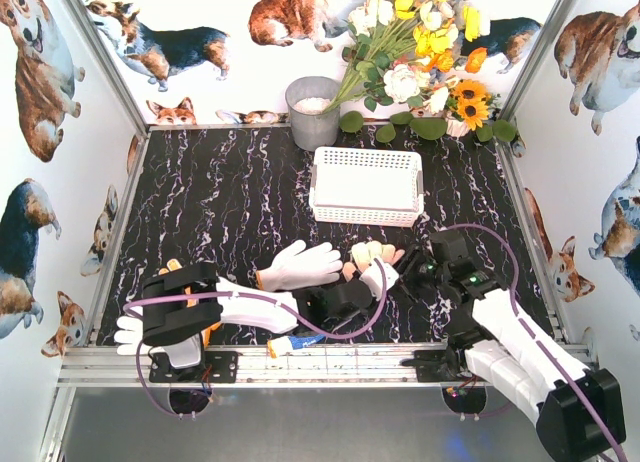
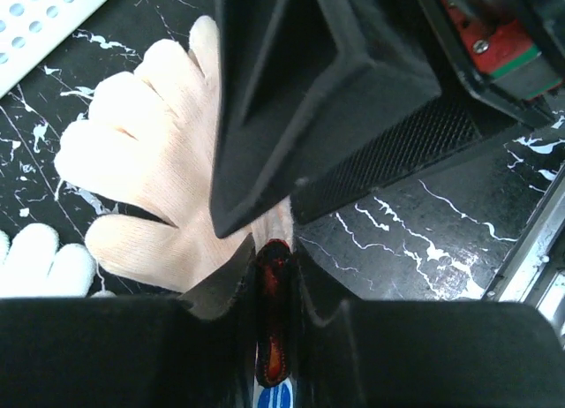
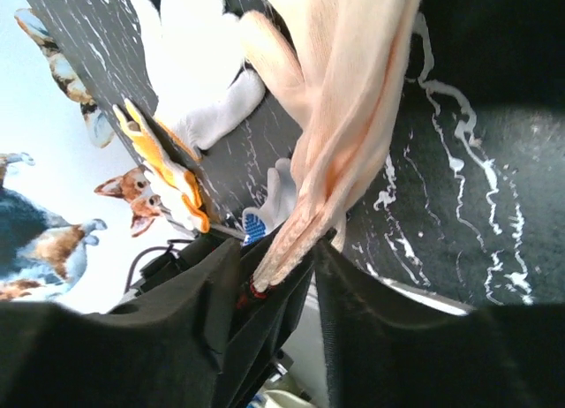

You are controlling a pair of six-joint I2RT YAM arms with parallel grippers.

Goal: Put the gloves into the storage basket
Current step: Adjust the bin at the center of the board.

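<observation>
Left claw: clamped on pale glove | right claw: state unclear | basket: 1

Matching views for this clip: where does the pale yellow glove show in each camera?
Top external: pale yellow glove just below and right of centre.
Left wrist: left of centre, with the cuff running to the bottom edge.
Right wrist: draped from top centre down to lower centre.
Shared landmark: the white glove beside it.
</observation>
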